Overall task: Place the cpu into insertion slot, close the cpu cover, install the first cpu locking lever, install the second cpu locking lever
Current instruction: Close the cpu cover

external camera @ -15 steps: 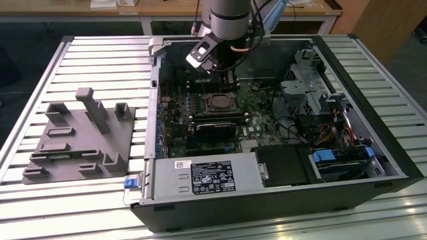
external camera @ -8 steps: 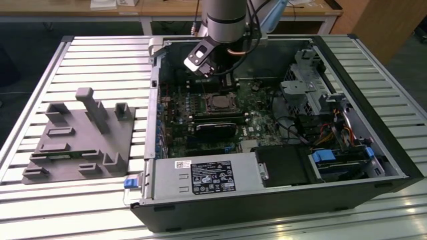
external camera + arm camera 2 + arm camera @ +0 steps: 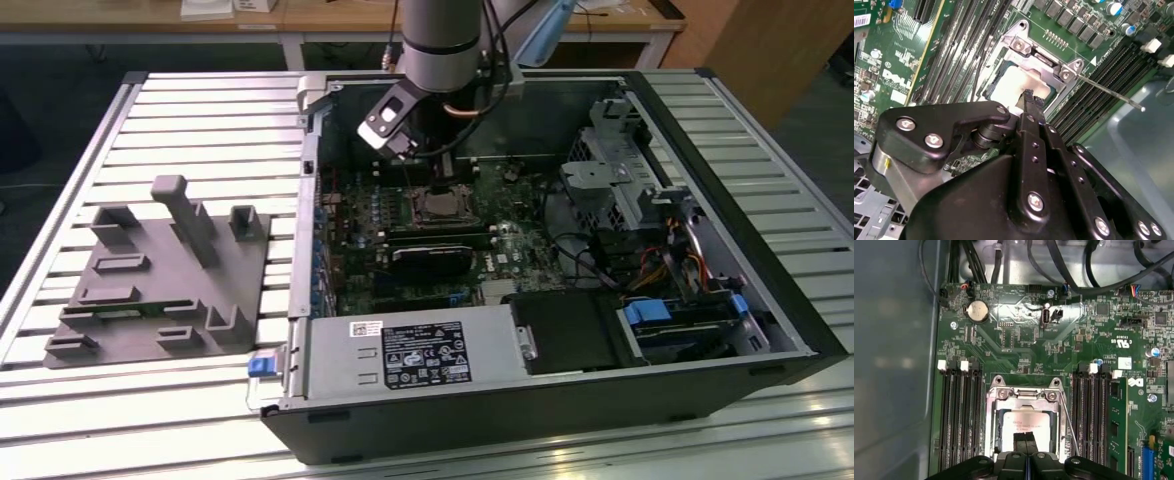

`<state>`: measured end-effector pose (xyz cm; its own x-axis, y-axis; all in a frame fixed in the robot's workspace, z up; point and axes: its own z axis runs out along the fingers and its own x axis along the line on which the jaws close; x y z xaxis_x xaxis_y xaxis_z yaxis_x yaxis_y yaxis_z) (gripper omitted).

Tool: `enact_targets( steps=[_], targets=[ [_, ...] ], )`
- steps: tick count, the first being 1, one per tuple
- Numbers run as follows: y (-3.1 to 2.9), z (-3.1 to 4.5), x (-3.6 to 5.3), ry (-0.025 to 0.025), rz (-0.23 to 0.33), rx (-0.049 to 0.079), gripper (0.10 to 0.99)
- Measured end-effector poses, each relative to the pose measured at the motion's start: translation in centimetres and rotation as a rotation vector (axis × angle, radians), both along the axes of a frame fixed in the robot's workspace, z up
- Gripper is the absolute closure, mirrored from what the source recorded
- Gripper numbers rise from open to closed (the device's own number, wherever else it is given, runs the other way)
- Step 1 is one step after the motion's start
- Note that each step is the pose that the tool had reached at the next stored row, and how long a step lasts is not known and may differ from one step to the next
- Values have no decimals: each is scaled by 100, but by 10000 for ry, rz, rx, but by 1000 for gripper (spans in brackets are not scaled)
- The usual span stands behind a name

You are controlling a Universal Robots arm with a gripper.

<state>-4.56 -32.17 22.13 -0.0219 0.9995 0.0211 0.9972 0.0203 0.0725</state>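
Observation:
The cpu (image 3: 1021,421) lies flat in the insertion slot on the green motherboard, its pale metal top showing through the window of the cpu cover (image 3: 991,415). The silvery cover looks folded down around it. A thin metal locking lever (image 3: 1069,425) slants out from the cover's hinge corner over the memory slots, and in the second wrist view this lever (image 3: 1109,92) ends free above them. My gripper (image 3: 1026,436) hangs just over the cpu (image 3: 1011,85) with its black fingertips (image 3: 1029,97) pressed together, holding nothing. In the exterior view the gripper (image 3: 430,165) is inside the open case, above the socket (image 3: 438,205).
Memory slots (image 3: 959,415) flank the socket on both sides. Cables (image 3: 1064,265) run along the board's edge near a coin cell (image 3: 977,311). In the case sit a black card (image 3: 434,250), a power supply (image 3: 414,355) and a drive cage (image 3: 614,180). A grey fixture (image 3: 160,280) lies on the table.

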Motion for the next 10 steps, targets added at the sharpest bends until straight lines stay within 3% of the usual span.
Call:
enact_targets(
  steps=[10],
  targets=[
    [0, -13, -3, 0, 97, -22, 980]
  ],
)
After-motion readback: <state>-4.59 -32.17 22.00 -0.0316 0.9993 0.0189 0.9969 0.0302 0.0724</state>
